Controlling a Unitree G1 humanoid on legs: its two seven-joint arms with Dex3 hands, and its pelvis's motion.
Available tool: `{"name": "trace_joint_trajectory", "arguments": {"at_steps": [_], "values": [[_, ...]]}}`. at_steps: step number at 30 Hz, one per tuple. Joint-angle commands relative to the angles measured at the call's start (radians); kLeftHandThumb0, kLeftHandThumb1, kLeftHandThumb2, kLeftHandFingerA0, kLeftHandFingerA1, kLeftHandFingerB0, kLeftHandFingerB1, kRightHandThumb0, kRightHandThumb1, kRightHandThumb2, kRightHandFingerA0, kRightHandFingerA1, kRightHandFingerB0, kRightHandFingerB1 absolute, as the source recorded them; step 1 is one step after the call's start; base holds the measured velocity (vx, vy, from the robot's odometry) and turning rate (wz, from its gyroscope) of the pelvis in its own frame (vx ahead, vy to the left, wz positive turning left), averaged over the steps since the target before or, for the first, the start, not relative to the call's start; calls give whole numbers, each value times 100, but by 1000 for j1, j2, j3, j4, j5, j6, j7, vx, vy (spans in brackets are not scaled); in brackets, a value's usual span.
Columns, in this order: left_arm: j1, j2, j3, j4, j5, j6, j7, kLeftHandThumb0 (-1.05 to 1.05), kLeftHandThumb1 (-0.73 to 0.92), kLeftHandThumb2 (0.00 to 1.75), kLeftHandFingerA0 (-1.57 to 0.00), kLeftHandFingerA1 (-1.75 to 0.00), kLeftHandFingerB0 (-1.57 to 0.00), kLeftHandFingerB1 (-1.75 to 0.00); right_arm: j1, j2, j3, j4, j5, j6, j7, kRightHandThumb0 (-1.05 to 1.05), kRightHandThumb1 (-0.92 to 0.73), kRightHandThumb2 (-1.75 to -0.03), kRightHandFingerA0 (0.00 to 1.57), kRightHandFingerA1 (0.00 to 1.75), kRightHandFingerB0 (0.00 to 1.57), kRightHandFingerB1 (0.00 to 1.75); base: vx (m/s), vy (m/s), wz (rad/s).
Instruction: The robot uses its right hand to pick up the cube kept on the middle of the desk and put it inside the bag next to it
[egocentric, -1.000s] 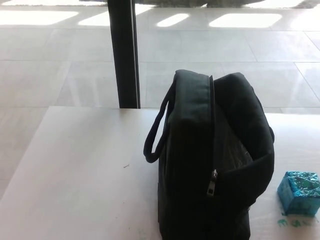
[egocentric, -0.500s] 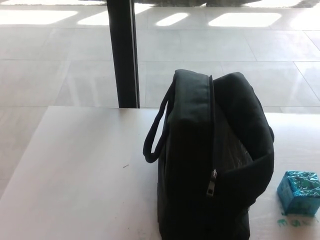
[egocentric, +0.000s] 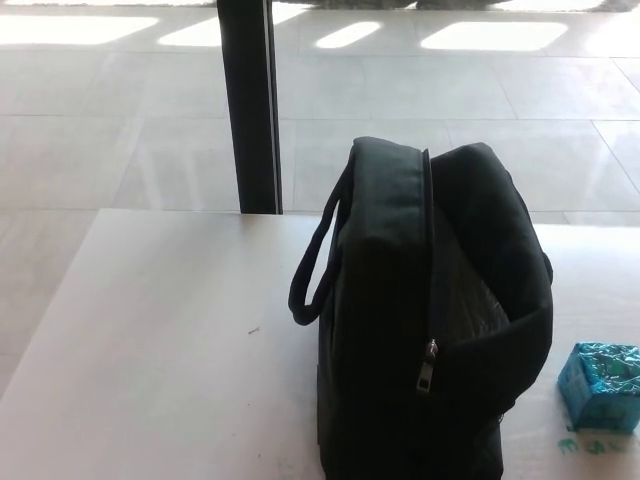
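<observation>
My view has only drifted slightly; nothing on the tabletop (egocentric: 150, 330) moved. The cube (egocentric: 600, 388) sits untouched near the right edge, beside the unzipped bag (egocentric: 425, 310). Neither hand shows, so I can't judge the fingers.

bag (egocentric: 400, 300): black all over, matte fabric; inner lining greyish where the opening shows
handle (egocentric: 312, 270): black, same as the bag
zipper pull (egocentric: 427, 365): grey metal, against the black zip line
cube (egocentric: 601, 386): teal and turquoise, shiny crinkled foil with lighter glints
marks (egocentric: 585, 446): small green specks on the bench below the cube
bench (egocentric: 160, 340): plain white, one tiny dark speck
floor (egocentric: 120, 110): pale grey tiles, thin darker joints, bright white patches of light
post (egocentric: 250, 100): black, with a pale edge strip
</observation>
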Motion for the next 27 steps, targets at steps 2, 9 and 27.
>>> {"name": "trace_joint_trajectory", "arguments": {"at_steps": [2,9,27], "values": [[5,14,2,8,-21,2,-7,-105,53,92,-34,-145,-20,-136,-82,-83,222,-118,-86,139,92,-73,-59,-94,5,39,6,28,0,0,0],[1,15,1,1,-22,9,-12,-105,53,91,-35,-145,-20,-136,-77,-151,436,-141,-268,73,105,-81,-79,-64,22,43,19,27,0,0,0],[1,23,0,-3,-37,30,-12,-105,48,90,-35,-148,-22,-142,-220,-254,659,41,-421,7,222,-69,-74,-63,34,46,27,31,0,0,0]]}}
